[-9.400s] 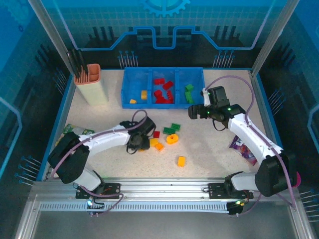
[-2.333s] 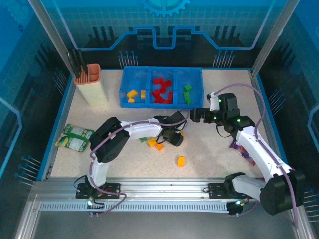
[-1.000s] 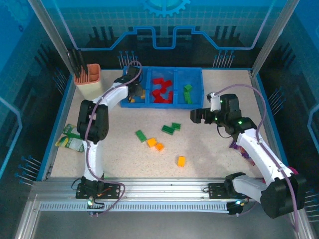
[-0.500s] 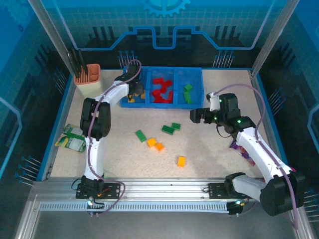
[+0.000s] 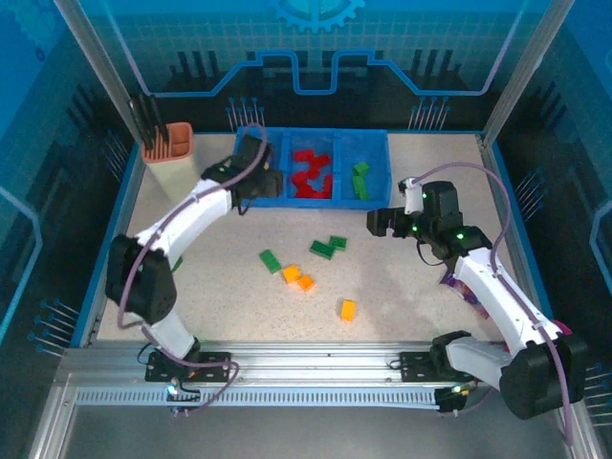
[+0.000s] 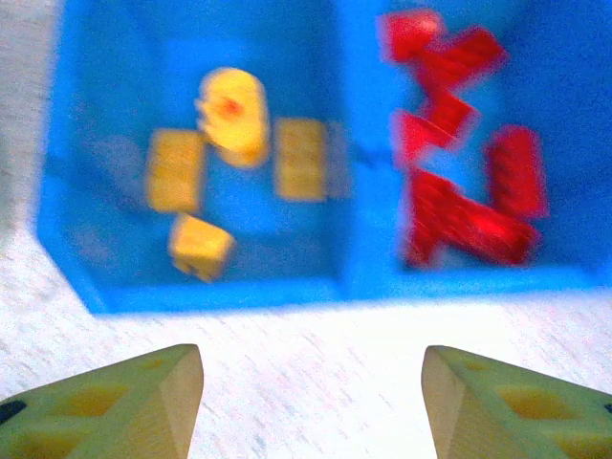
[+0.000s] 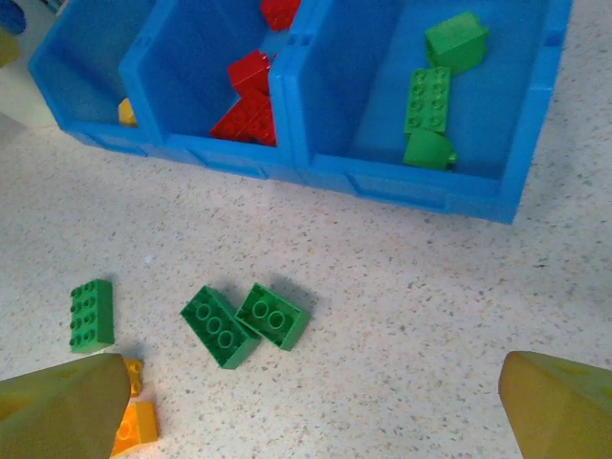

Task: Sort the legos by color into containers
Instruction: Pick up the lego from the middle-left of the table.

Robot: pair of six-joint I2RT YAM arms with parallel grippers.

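The left gripper (image 6: pixel 311 368) has lifted up over the tray (image 7: pixel 402 186), fingers part open and empty (right gripper (image 7: pixel 313 382) empty too), with six legos (image 5: pixel 348 309) still loose on the table (image 5: pixel 402 287).

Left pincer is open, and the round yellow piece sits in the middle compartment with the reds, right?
Not quite: the left wrist view shows the round yellow piece in the left compartment, among yellow bricks. The left pincer is open.
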